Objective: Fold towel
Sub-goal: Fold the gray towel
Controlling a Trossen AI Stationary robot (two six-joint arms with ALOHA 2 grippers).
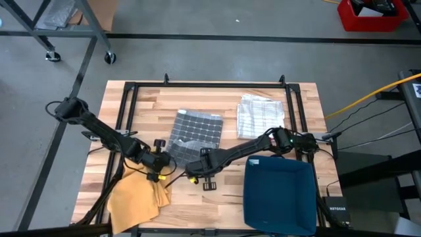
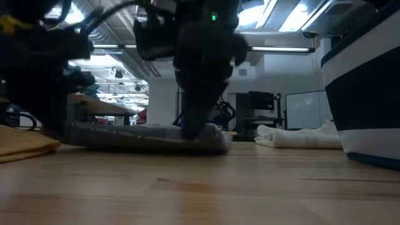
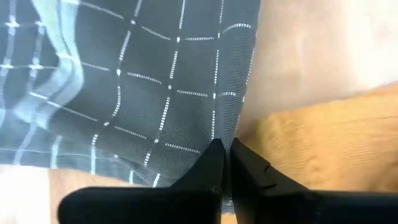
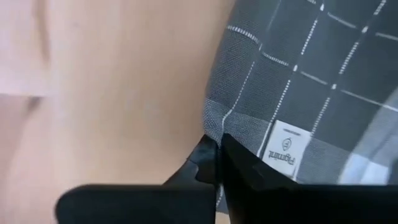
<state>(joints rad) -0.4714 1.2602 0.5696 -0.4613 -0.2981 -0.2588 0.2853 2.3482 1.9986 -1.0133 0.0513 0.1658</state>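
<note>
The grey checked towel (image 1: pixel 195 131) is unfolded, its near edge raised off the table, as my left pincer (image 3: pixel 225 149) and right pincer (image 4: pixel 216 146) pinch its near corners.

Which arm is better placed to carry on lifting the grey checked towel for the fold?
Neither: left gripper and right gripper are each shut on a near corner of the grey checked towel, so lifting both together looks likely.

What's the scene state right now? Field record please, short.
target: grey checked towel, near edge raised, mid-table
left gripper: shut on the towel's near corner
right gripper: shut on the other near corner, by the label
other cloths: yellow cloth near left, pale folded towel far right
blue bin: near right
fold: not yet done
</note>
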